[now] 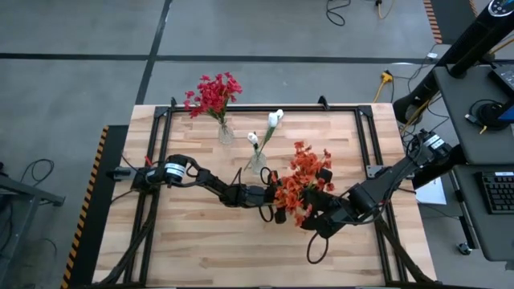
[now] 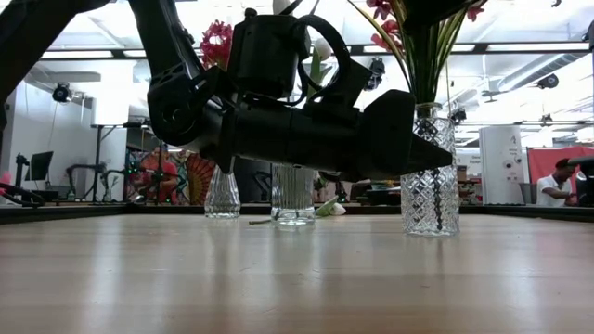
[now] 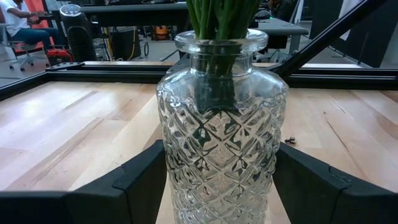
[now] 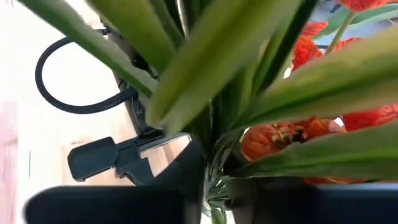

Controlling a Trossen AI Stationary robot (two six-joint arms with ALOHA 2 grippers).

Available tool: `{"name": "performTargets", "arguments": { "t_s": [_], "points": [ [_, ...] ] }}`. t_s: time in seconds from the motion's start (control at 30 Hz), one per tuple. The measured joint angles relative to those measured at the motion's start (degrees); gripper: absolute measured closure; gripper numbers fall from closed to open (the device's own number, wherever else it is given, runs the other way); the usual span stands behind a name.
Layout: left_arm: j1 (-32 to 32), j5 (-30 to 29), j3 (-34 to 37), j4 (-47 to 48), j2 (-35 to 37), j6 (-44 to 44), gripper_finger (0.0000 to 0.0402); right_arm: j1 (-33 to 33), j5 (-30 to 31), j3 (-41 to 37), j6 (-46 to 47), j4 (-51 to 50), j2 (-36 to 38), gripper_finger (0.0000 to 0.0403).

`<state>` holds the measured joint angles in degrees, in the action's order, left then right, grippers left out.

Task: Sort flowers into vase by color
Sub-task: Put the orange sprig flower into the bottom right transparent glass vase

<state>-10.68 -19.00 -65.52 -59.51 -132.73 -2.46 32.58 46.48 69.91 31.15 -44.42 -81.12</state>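
A cut-glass vase [image 3: 221, 130] full of green stalks stands on the table, with my left gripper [image 3: 221, 186] closed around it. Its orange-red flowers [image 1: 303, 183] spread over it in the high view. My right gripper [image 4: 216, 208] is above the vase among these flowers, shut on their stalks. The crimson-red flowers [image 1: 213, 92] stand in a small vase [image 1: 226, 133] at the far left. The white buds [image 1: 275, 119] stand in another small vase [image 1: 257, 163] at the middle. My left gripper has the vase's lower body [image 3: 177, 180] between its two fingers, one finger [image 3: 140, 183] on each side. The fingers come in almost level from the table's left. The vase stands upright with its base on the table. My right gripper pinches green stalks [image 4: 214, 186] of the orange-red flowers between its fingers, above the vase's mouth. It comes in from the table's right, slanting down. Leaves hide how many stalks it has. The stalks reach down into the vase.
A black metal frame [image 1: 265, 107] runs along the table's edges. Bare wood lies toward the near edge [image 1: 241, 257]. A desk with gear [image 1: 482, 120] stands off the table's right side. A person [image 3: 15, 18] sits in the room beyond.
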Motion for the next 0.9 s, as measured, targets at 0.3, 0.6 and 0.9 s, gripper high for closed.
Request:
{"name": "performTargets", "arguments": {
  "t_s": [0.3, 0.6, 0.9],
  "points": [
    [0.0, 0.0, 0.0, 0.0, 0.0, 0.0, 0.0155, -0.6, 0.0, 0.0, 1.8, 0.0, 0.0, 0.0383],
    [0.0, 0.0, 0.0, 0.0, 0.0, 0.0, 0.0155, -2.0, -1.2, 0.0, 1.9, 0.0, 0.1, 0.0384],
    [0.0, 0.0, 0.0, 0.0, 0.0, 0.0, 0.0155, -2.9, -2.5, -0.6, 2.1, 0.2, 0.2, 0.0385]
  ]
}}
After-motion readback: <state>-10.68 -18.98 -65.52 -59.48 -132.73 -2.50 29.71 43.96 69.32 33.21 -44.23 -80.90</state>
